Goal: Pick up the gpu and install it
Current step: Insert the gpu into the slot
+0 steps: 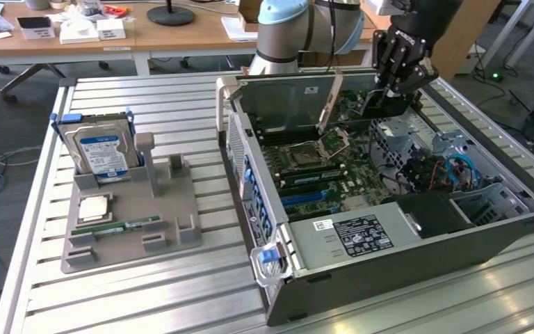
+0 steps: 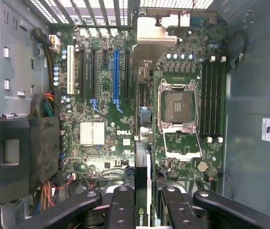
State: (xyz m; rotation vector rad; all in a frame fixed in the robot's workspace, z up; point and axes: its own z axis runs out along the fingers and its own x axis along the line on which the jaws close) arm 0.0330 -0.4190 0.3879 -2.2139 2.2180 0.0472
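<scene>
Dark gpu (image 2: 141,162) pinched edge-on in the pincer (image 2: 144,202), above the motherboard (image 2: 96,157); long axis runs parallel to the blue slot (image 2: 116,76), just beside.

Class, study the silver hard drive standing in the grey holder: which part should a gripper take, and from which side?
Take the hard drive by its exposed upper part, coming down from above, jaws across its two broad faces. It stands upright with its lower end seated in the grey holder, so probably only the top is free.
</scene>
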